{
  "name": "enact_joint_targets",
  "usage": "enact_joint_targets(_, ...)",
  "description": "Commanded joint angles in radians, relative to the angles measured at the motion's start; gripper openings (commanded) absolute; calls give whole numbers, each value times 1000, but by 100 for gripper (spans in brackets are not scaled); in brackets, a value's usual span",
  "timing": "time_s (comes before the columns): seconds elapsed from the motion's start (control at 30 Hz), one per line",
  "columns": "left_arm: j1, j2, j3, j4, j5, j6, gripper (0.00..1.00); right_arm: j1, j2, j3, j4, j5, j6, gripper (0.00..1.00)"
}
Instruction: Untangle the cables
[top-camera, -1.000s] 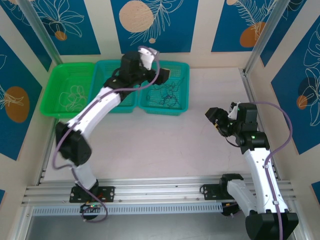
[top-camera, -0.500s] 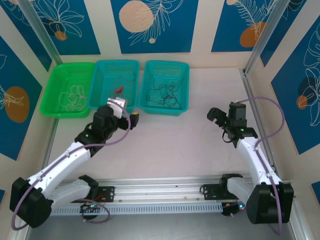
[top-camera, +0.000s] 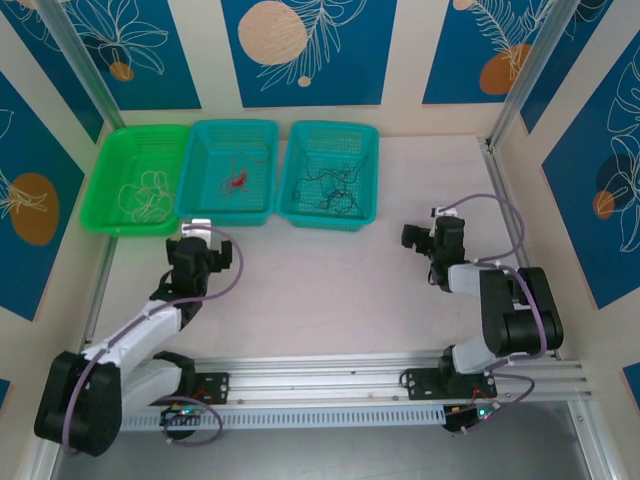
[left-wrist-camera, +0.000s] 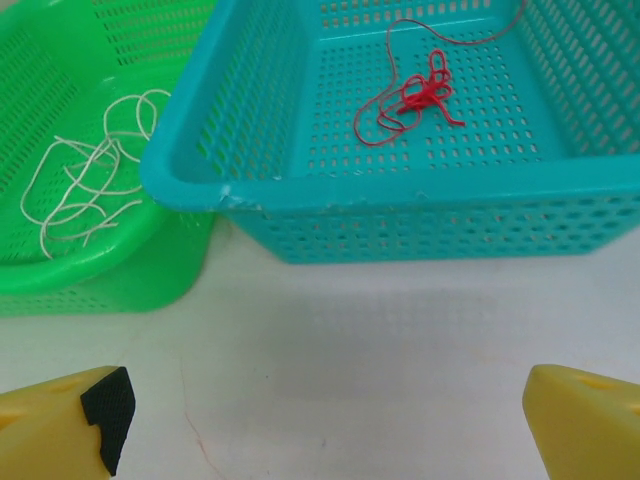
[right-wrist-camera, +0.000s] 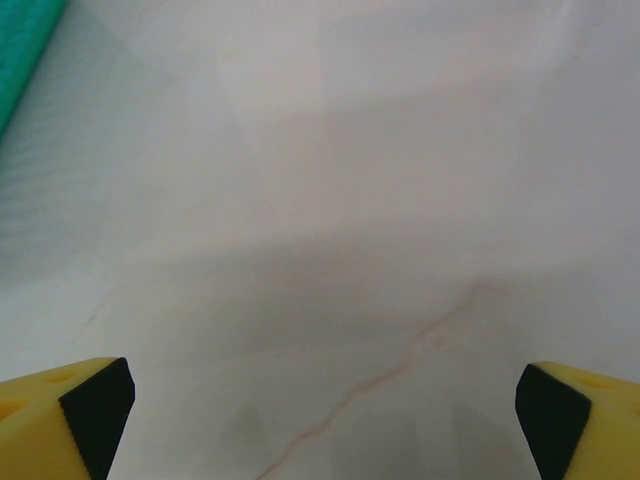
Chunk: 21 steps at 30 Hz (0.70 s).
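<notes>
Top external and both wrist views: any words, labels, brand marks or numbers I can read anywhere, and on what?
No readable text in any view.
Green basket, middle teal basket, right teal basket: plain mesh, no label.
Wall panels: leaf and circle patterns, no lettering.

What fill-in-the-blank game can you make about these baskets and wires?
1. The middle basket holds a ___ cable.
2. The whitish cables lie in the basket whose colour is ___.
3. The left pincer and the right pincer are both ___.

Missing words: red, green, open.
</notes>
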Motion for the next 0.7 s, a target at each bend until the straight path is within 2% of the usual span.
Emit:
enact_joint_targets(0.0,74,107,-43,270,89,44,100,-32,47,-99,417,-104,-50,100)
enact_joint_targets(0.07,106,198,-54,389,149,41,100,-34,14,-54,265,-100,-47,99)
enact_joint_targets(0.1,116,247,-61,469,163,45,100,-16,35,-70,335,-69,-63,99)
enact_joint_targets(0.17,130,311,-35,507,174,78,100,0,24,-59,291,-20,-62,99)
enact_joint_targets(0.23,176,400,-26,561,237,40,100,6,24,-59,291,-7,-60,99)
enact_joint_targets(0.27,187,492,-42,682,261,41,100,-2,25,-59,297,-23,-60,99)
enact_joint_targets(0.3,189,519,-39,742,279,48,100,-1,26,-59,300,-21,-62,99)
enact_joint_targets(0.33,191,459,4,549,290,41,100,2,23,-58,293,-18,-62,99)
enact_joint_targets(0.4,191,506,5,627,296,52,100,2,25,-58,295,-17,-63,99)
enact_joint_targets(0.43,190,476,18,550,295,48,100,1,26,-59,297,-19,-63,99)
enact_joint_targets(0.5,191,489,10,585,294,52,100,2,26,-58,296,-18,-63,99)
enact_joint_targets(0.67,189,481,23,546,333,67,100,2,28,-53,291,-20,-62,99)
